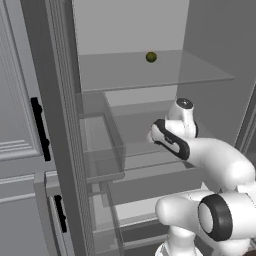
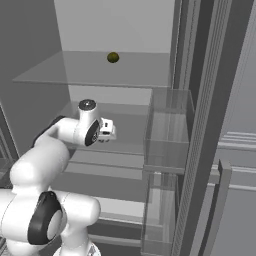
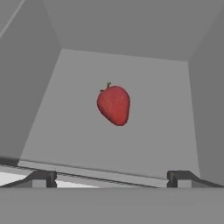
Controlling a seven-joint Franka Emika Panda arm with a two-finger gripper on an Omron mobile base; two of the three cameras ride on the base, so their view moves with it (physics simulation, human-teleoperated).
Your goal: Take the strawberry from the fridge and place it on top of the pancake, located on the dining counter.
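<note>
The strawberry (image 3: 113, 105) lies alone on a pale grey floor inside the fridge (image 1: 135, 30), in a compartment closed in by grey walls at the back and on both sides. In the hand view it sits near the middle, its small green stalk at the top and its tip pointing down. Nothing touches it.

The hand (image 3: 109, 178) hovers apart from the fruit, its two dark fingertips (image 3: 40, 178) spread wide to either side at the bottom of that view, with nothing between them. The strawberry lies well beyond them.

In the base views the white arm (image 1: 210, 155) reaches into the open fridge below a clear glass shelf (image 1: 150, 72). On that shelf rests a small olive-green round fruit (image 1: 151, 57), toward the back and well above the arm. Clear door bins (image 2: 167, 135) hang on the open door (image 2: 200, 100) beside the arm. To the left stand light grey panelled cabinets (image 1: 17, 100) with black handles (image 1: 40, 129).
</note>
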